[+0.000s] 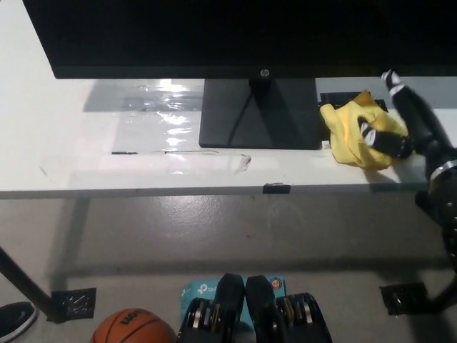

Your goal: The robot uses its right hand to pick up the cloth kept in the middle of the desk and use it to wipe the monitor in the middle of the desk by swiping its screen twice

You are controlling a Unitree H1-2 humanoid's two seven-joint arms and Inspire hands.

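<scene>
— Starting at the bottom of the frame, what did you count?

— One orange basketball [133, 329] at the lower left on the grey floor [235, 236], and the toe of one dark shoe [14, 319] in the bottom-left corner. Above those, one white desk [64, 153] ran across the frame, with one small black tab [275, 188] on its front edge.

— And on the desk?

— One yellow cloth [350, 132], crumpled, at the right of the frame, just beside the right edge of the monitor's black stand [259, 114]. Its long axis ran roughly from upper left to lower right, one corner peaking toward the top of the frame. One monitor [235, 36] filled the top, screen dark.

— The hands?

— Only one showed: the black right hand [401, 121], entering from the right edge and held over the cloth's right part. Its fingers [394, 82] were spread apart, one reaching up past the cloth, another curled above the fabric; it hovered open over the cloth without touching it. The white left hand was out of frame.
</scene>
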